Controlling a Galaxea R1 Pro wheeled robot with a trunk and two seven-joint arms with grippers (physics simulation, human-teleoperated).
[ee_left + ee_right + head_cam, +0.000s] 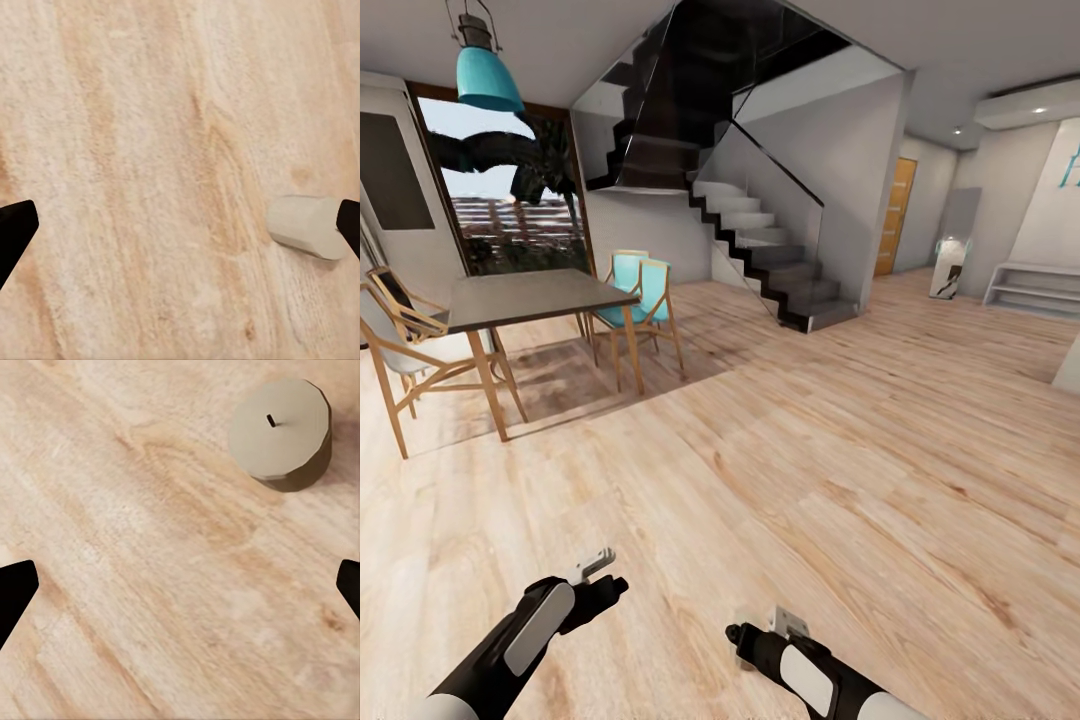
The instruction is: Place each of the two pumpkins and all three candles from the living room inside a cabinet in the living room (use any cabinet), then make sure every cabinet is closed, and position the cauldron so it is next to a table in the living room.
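Note:
A squat greyish-tan candle (280, 431) stands upright on the wood floor, wick up, beyond my right gripper (180, 589) and off to one side. That gripper is open, its black fingertips far apart and nothing between them. In the left wrist view the same candle (304, 225) shows from the side, close beside one fingertip of my left gripper (180, 229), which is open too. In the head view both grippers, left (605, 590) and right (745, 640), hang low over bare floorboards. The pumpkins, cabinet, cauldron and living room table are out of view.
A dark-topped dining table (530, 295) on slim wooden legs stands at the far left, with teal-seated chairs (640, 295) around it. A glass-sided staircase (780, 270) rises at the back. A low white shelf (1035, 290) sits at the far right. Wide floor lies ahead.

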